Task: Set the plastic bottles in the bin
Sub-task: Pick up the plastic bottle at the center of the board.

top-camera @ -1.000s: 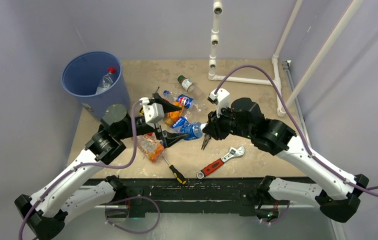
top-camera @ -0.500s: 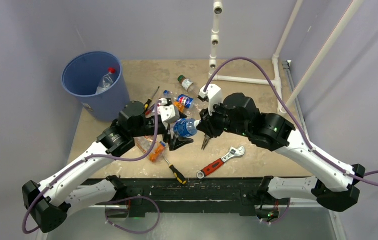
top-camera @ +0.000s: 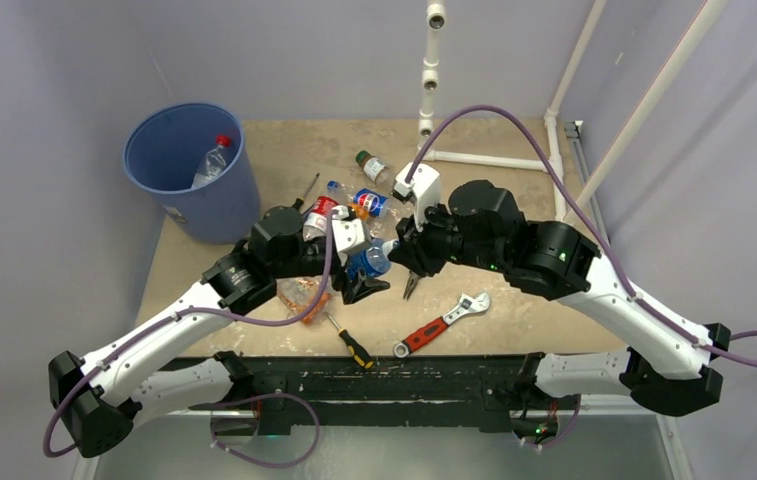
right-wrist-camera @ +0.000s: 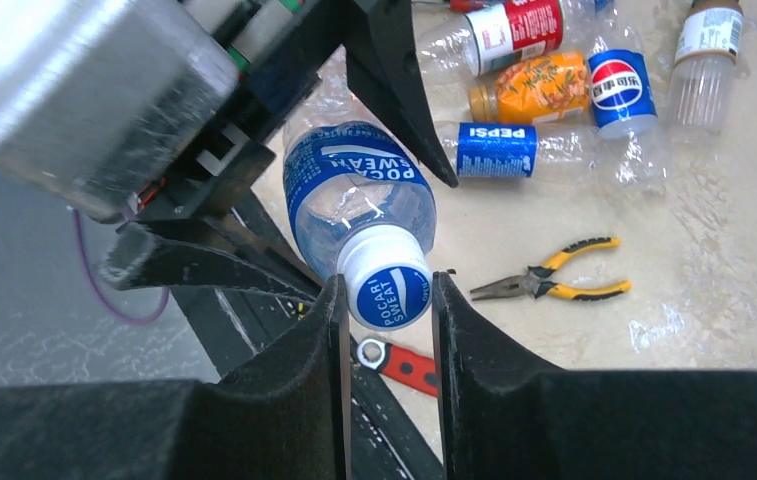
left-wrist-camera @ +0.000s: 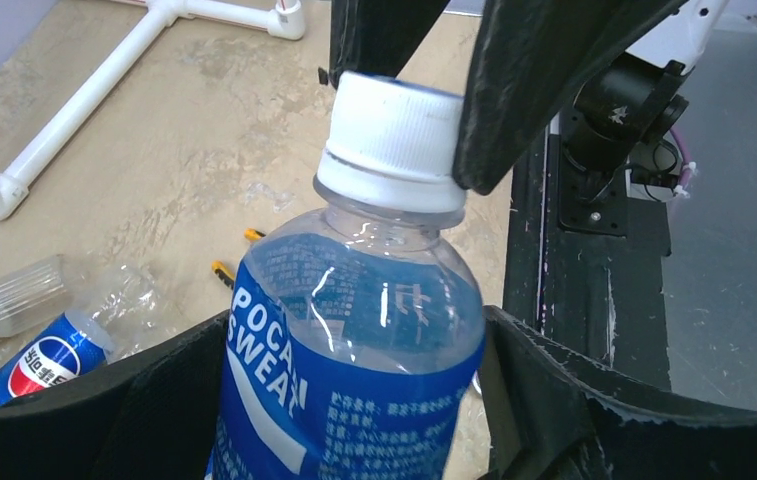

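Right gripper (right-wrist-camera: 386, 285) pinches the white cap of the Pocari Sweat bottle (right-wrist-camera: 359, 195), which is lifted over the tabletop (top-camera: 284, 150)
Left gripper (left-wrist-camera: 354, 330) has its jaws wide on both sides of this bottle's blue label; if they press it I cannot tell. Well apart, the blue bin (top-camera: 179, 205) stands at the far left corner with a red-capped bottle (top-camera: 212, 160) inside, and the other plastic bottles (right-wrist-camera: 499, 150) lie near the pliers (right-wrist-camera: 554, 280)
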